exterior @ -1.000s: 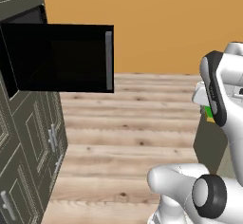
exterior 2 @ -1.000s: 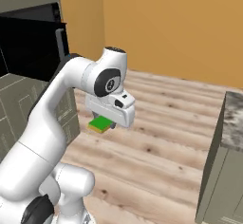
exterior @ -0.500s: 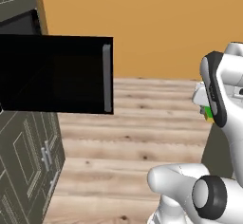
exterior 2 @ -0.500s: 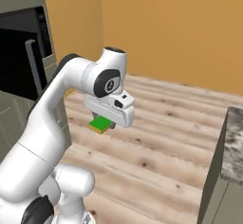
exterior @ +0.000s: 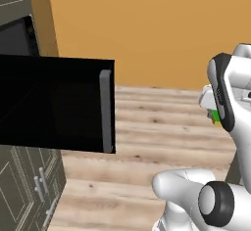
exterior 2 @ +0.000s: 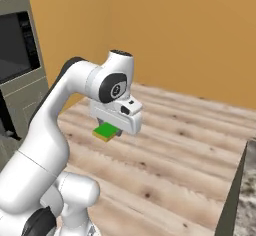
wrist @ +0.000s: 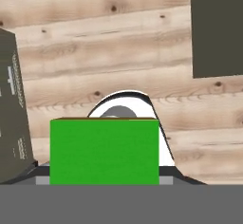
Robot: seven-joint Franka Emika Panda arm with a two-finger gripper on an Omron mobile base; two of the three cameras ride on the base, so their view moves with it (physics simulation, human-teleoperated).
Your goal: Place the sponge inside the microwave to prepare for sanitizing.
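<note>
Carrying the sponge point(exterior 2: 106, 130) clamped by its narrow side edges in our tool point(exterior 2: 111, 130), we are holding this light, soft block above the wooden floor, well short of the microwave point(exterior: 59, 108).

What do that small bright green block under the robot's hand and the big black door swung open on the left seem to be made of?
The small bright green block, the sponge, looks matte and uniform, with a tan underlayer, probably foam. The wide black microwave door looks glossy like glass, with a grey, likely metal handle.
</note>
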